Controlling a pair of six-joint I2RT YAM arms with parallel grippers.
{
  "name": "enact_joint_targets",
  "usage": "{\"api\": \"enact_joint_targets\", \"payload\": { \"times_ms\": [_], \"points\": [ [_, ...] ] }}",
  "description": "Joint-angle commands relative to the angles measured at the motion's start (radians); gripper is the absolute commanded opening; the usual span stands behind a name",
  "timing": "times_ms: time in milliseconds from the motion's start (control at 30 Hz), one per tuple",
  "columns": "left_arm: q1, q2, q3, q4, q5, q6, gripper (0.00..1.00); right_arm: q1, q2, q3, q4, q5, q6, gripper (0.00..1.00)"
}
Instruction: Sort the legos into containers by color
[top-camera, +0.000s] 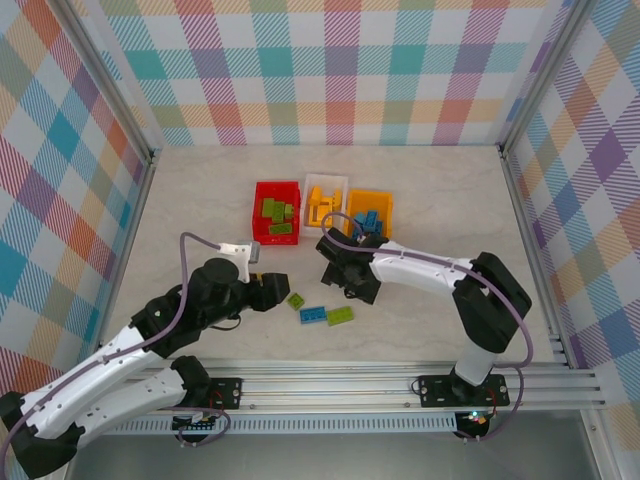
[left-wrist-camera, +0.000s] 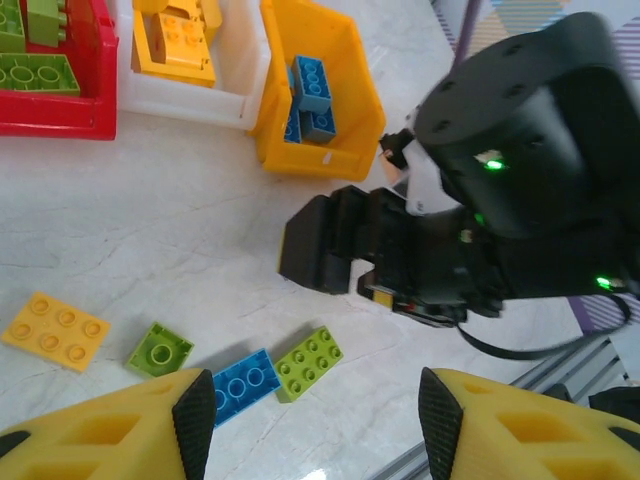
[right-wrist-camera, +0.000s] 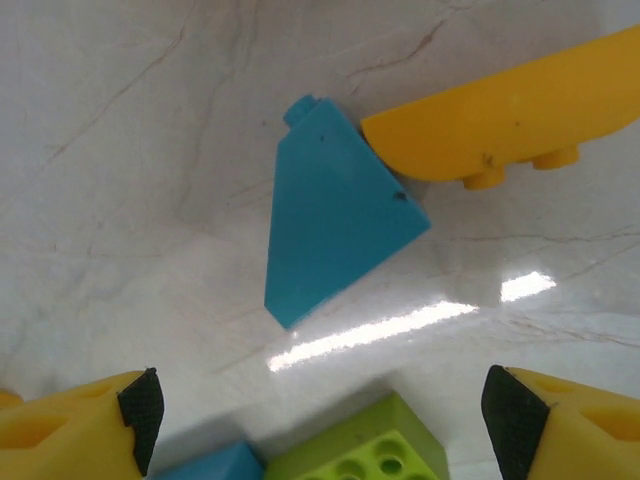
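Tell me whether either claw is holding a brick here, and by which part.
Nothing is held. The left claw and the right claw are both open and empty. A blue sloped brick lies loose ahead of the right one, untouched.

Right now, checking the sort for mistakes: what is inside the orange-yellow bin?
Several blue bricks lie inside the orange-yellow bin. Its near wall covers whatever sits lower down.

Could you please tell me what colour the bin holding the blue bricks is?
The bin is orange-yellow, clearest in the left wrist view.
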Motion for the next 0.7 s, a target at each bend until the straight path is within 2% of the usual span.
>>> {"api": "enact_joint_targets", "payload": {
  "times_ms": [0, 233, 467, 567, 667],
  "points": [
    [-0.010, -0.031, -0.011, 0.000, -0.015, 0.004, 0.58, -0.035, 0.038, 0.026, 0.013, -0.027, 0.162, 0.85],
    [-0.010, -0.020, 0.002, -0.019, -0.018, 0.013, 0.58, -0.077, 0.130, 0.072, 0.010, -0.031, 0.092, 0.81],
    [-0.010, 0.008, -0.001, 0.012, -0.004, 0.013, 0.57, -0.082, 0.178, 0.074, 0.032, -0.002, -0.001, 0.68],
    [-0.010, 0.010, 0.002, 0.018, -0.003, 0.013, 0.57, -0.081, 0.178, 0.070, 0.041, 0.008, -0.038, 0.59],
    [-0.011, 0.010, 0.003, 0.015, -0.004, 0.016, 0.57, -0.071, 0.154, 0.051, 0.056, 0.011, -0.056, 0.40]
  ]
}}
